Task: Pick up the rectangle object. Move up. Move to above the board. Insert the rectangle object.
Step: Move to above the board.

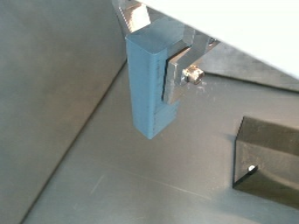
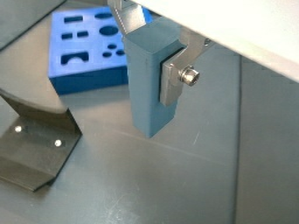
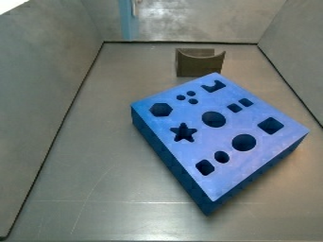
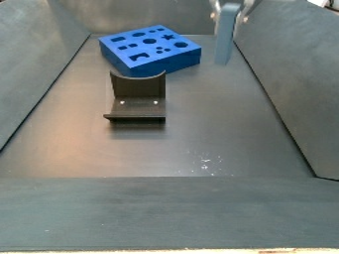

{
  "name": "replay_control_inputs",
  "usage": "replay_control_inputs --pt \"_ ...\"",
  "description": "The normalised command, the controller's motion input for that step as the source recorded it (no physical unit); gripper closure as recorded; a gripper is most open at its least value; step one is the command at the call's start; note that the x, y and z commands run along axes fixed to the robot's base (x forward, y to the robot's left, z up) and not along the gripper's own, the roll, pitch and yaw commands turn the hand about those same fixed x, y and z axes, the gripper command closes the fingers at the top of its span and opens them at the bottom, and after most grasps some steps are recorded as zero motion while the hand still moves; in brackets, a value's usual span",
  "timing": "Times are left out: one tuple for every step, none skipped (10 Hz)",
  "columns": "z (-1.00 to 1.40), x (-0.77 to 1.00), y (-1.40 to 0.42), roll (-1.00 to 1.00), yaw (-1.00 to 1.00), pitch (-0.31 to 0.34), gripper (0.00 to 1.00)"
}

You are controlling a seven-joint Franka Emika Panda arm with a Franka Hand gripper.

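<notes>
Here's the fixture (image 4: 137, 99), dark and L-shaped, sitting flat on the grey floor (image 4: 172, 198) with its upright plate at the far end in a side view, and it shows small at the back in a side view (image 3: 195, 61). In both wrist views it's off at the edge (image 1: 274, 162) (image 2: 35, 144), pale spots on its plate. Grey walls (image 4: 298, 79) slope up on both sides.

End effector (image 2: 176, 54) over bare floor, fixture (image 4: 137, 101) and board (image 4: 149, 50) off to one side – space above clear
</notes>
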Motion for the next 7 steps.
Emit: replay_control_inputs --pt "1.0 -0.13 -0.09 -0.02 0.02 0.024 1.0" --pt "1.0 -0.12 -0.09 -0.02 0.02 0.03 1.0" --pt "1.0 -0.11 -0.08 -0.01 0.02 0.044 1.0" --pt "1.0 -0.09 -0.08 0.0 0.02 0.063 1.0" --pt "0.84 -0.05 -0.06 0.0 0.02 0.091 1.0" --pt "0.67 -0.02 -0.04 0.0 0.02 0.114 1.0" --pt "0.46 0.0 -0.03 0.01 0.02 0.131 1.0"
